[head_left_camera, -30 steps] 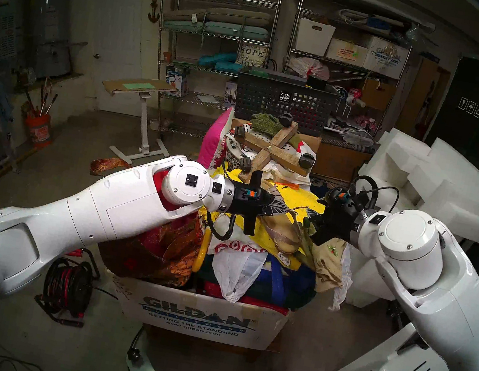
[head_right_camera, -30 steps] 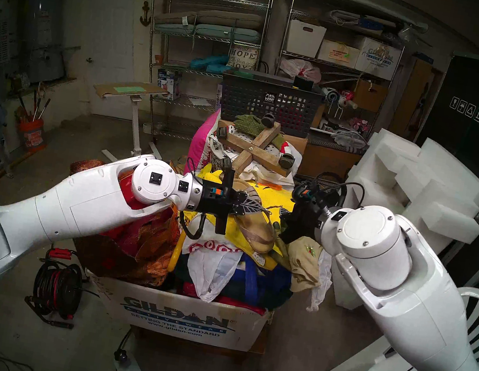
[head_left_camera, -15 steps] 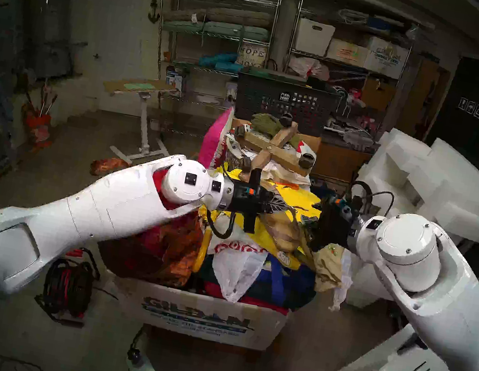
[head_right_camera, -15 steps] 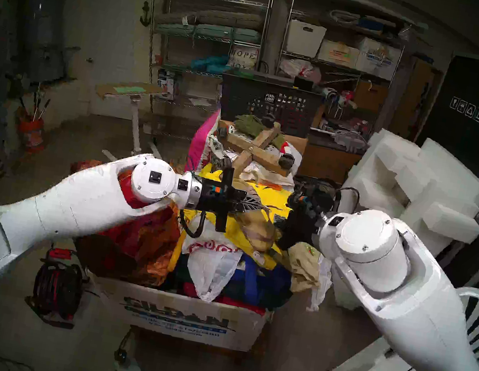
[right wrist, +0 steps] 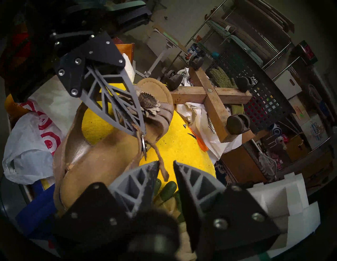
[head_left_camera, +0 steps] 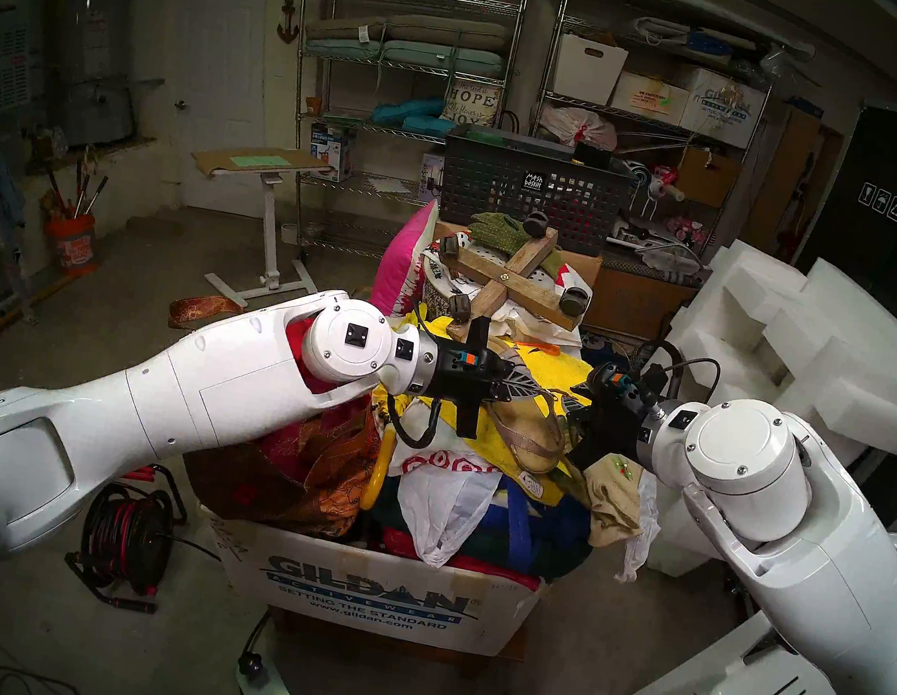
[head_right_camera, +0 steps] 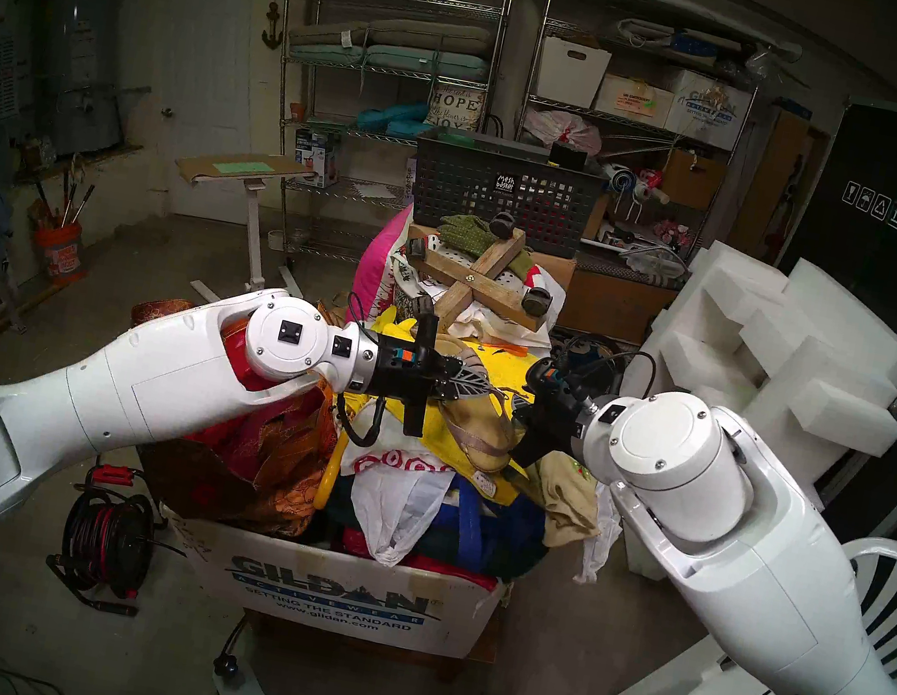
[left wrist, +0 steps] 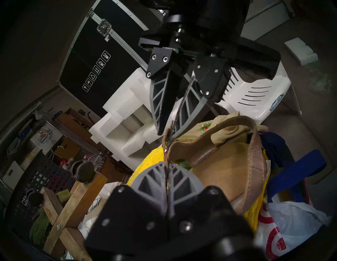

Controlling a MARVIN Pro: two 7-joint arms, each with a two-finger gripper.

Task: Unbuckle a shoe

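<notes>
Now the shoe (head_left_camera: 530, 430) lies on a yellow towel (head_left_camera: 560, 378) at the top of a heap of bags and cloth in a big box (head_left_camera: 373, 593). It is a tan sandal with a thick sole, and its flower (right wrist: 148, 103) sits over the toe.

The left gripper (left wrist: 166, 170) comes in from the left side of the heap. Its jaws are pressed tight together on the thin strap (left wrist: 166, 145), and the strap runs out from between the tips. In the right wrist view a small metal ring, the buckle (right wrist: 144, 145), hangs just below those tips, and the loose end of the strap dangles down past it.

The right gripper (right wrist: 166, 166) comes in from the right side, facing the left one. Its jaws stand a little way apart, with a narrow gap. The loose strap end hangs in that gap near the tips. I cannot tell for sure if either finger touches it; in the left wrist view one tip looks right against the strap.

A green-tipped glove (right wrist: 166, 190) lies under the right gripper. A wooden cross with wheels (head_left_camera: 511, 283) rests behind the shoe, and a white bag (head_left_camera: 441, 510) with red rings lies in front of it.
</notes>
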